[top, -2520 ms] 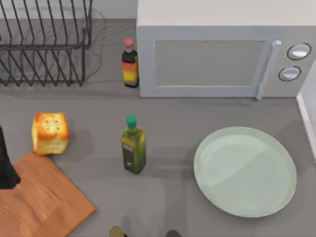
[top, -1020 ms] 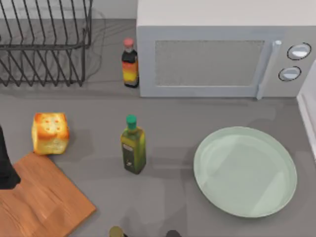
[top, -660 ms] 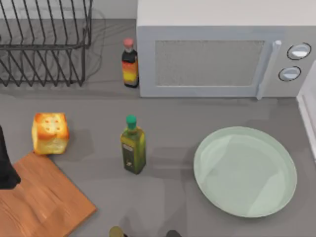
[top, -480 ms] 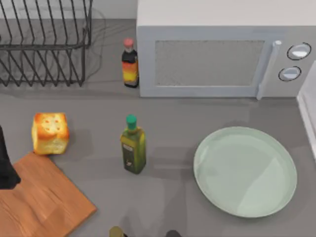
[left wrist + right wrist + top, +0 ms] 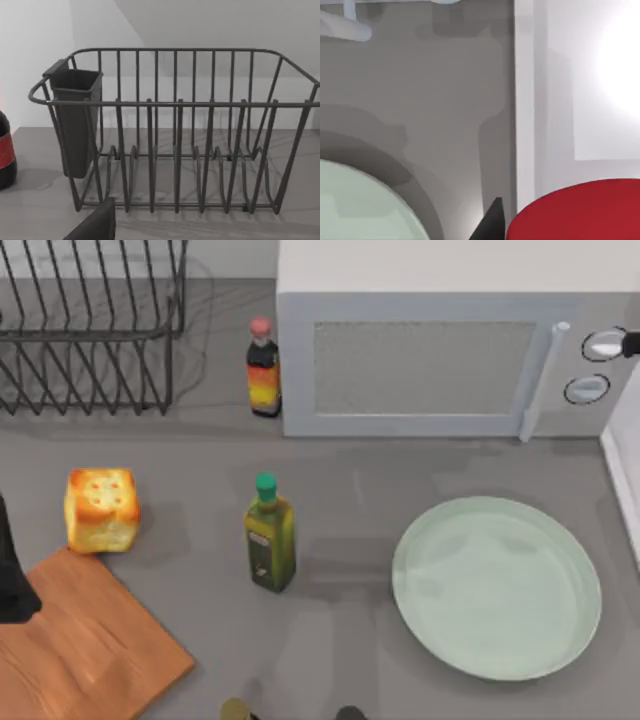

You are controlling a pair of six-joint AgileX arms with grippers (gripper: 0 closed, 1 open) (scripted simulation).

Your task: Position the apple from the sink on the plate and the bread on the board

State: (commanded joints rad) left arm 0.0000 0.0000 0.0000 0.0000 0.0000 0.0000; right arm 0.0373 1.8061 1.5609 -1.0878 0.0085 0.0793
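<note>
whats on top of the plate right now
Nothing: in the top view the plate lies bare on the table, with no apple on it. The right wrist view shows the plate's rim with the apple off beside it.

Two bottles [image 5: 270, 546] [image 5: 264, 368], one bread [image 5: 101, 508], plate [image 5: 496, 586], board [image 5: 80, 650], apple [image 5: 580, 212], microwave [image 5: 440, 340], rack [image 5: 90, 325].

Left arm: you see it as a dark shape [image 5: 12, 570] at the table's left edge.
Right arm: a dark tip [image 5: 631, 344] pokes in at the top view's right edge, near the far right corner.
Right finger [image 5: 490, 222]: one dark tip in your wrist view.
</note>
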